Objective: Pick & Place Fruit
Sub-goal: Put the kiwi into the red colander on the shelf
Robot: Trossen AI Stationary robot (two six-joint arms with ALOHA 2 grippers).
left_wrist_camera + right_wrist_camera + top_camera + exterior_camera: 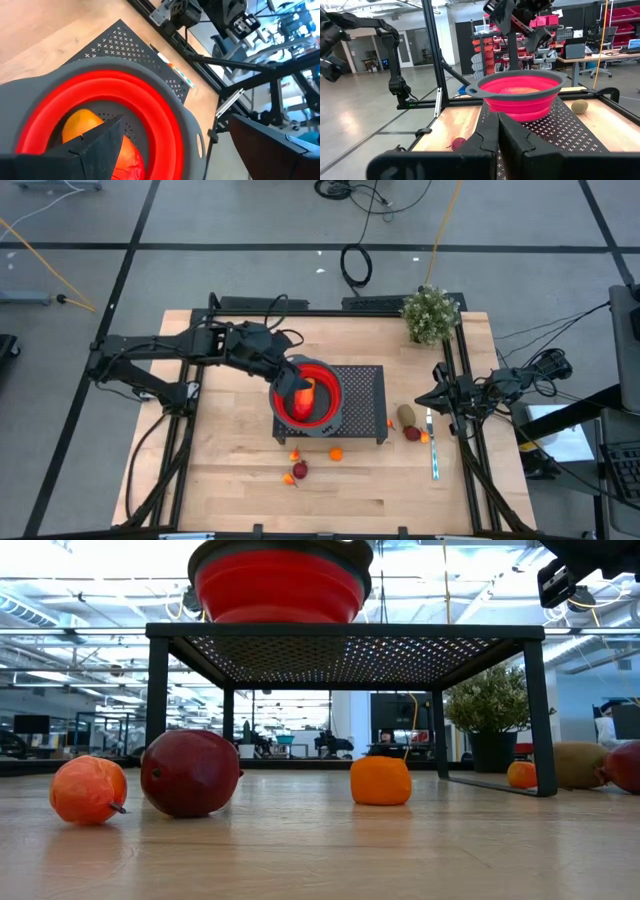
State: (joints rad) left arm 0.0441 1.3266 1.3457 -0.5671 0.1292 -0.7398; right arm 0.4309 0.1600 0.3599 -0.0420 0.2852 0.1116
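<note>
A red bowl with a grey rim (306, 402) (280, 585) stands on a black mesh stand (362, 385). The long red-orange-yellow fruit (304, 394) (80, 125) lies inside the bowl. My left gripper (288, 375) hangs open over the bowl, and one finger (95, 147) covers part of that fruit. On the table in front of the stand lie orange balls (336, 453) and a dark red fruit (300, 469) (190, 772). A brown oval (405, 415) and another dark red one (412, 433) lie to the right. My right gripper (498, 132) is shut, parked at the right edge. My left gripper is open above the bowl, its fingers slanting down from the table's left. One finger (100, 140) stands in front of the red-orange-yellow fruit (127, 157), which rests on the bowl's floor. I cannot tell whether the finger touches it.
A potted plant (430, 313) stands at the far right corner. A thin pale-handled utensil (434, 448) lies near the right edge, beside the fruit there. Black frame rails (462, 430) run along both sides. Bare wood lies near the front edge and to the left of the stand.
</note>
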